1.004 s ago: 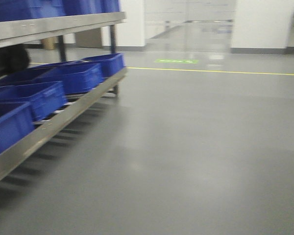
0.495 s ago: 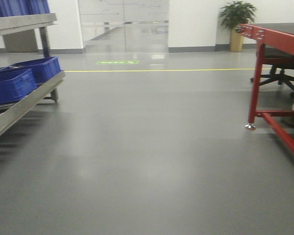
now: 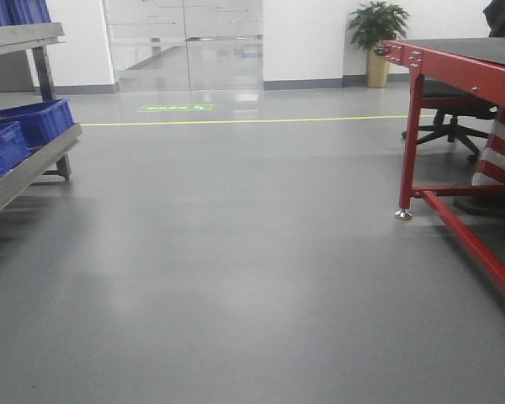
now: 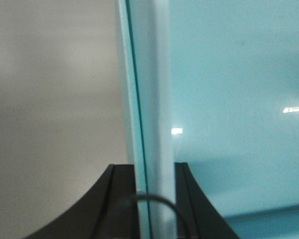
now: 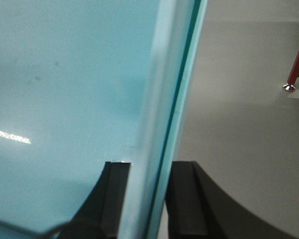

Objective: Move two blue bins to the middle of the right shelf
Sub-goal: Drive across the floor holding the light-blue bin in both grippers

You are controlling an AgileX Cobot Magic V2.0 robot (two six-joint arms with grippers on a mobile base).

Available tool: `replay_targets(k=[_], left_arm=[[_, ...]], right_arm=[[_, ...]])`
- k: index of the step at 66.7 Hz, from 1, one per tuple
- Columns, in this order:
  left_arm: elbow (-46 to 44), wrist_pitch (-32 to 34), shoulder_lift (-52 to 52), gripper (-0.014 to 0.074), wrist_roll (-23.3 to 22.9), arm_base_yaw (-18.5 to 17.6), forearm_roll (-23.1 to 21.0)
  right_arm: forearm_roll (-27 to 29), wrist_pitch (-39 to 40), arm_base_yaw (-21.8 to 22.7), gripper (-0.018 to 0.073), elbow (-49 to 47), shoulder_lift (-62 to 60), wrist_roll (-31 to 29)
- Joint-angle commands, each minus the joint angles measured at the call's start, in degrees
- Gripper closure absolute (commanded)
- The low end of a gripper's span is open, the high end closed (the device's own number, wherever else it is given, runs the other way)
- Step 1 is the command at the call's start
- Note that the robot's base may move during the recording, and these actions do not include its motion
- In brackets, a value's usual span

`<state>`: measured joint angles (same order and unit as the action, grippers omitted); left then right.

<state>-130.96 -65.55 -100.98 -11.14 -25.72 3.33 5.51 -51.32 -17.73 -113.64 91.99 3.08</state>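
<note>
Left hand (image 4: 152, 172): closed on the wall of the carried bin (image 4: 239, 99). One dark finger (image 4: 120, 189) sits on the outer side of the wall and the other on the inner side, both pressed against it.
Left hand pose: pointing along the upright wall, with the bin's inside to its right and grey floor (image 4: 50, 124) to its left.
Right hand (image 5: 148, 169): clamped the same way on a bin wall, one finger (image 5: 115, 194) inside and one outside.
Right hand pose: the bin's inside (image 5: 65, 74) lies to its left, with floor and a red leg foot (image 5: 290, 87) off to its right.
Carried bin: held between the two hands by opposite walls, above the floor. It looks pale blue-green in the wrist views, and I cannot tell whether it is one bin or two nested.
Shelf (image 3: 25, 172): at the left edge of the front view, with blue bins (image 3: 38, 120) on its low tier.
Table (image 3: 454, 63): red-framed, at the right, well apart from the shelf.
Between them: open grey floor crossed by a yellow line (image 3: 236, 121).
Background: a potted plant (image 3: 374, 25) by the far wall and an office chair (image 3: 454, 122) under the table.
</note>
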Motion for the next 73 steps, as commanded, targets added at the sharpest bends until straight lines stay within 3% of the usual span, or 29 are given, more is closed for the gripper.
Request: replay_targets(k=[1,73], left_arm=[[-1.0,5.5,1.0,0.0707,0.4,-1.5,-6.7],[-1.0,5.5,1.0,0.0707,0.4,-1.5,-6.7]], right_arm=[[3.2,6.0,-0.7,0.0712,-1.0,-0.7,0.3],[3.2,6.0,-0.7,0.0712,-1.0,-0.7,0.3]])
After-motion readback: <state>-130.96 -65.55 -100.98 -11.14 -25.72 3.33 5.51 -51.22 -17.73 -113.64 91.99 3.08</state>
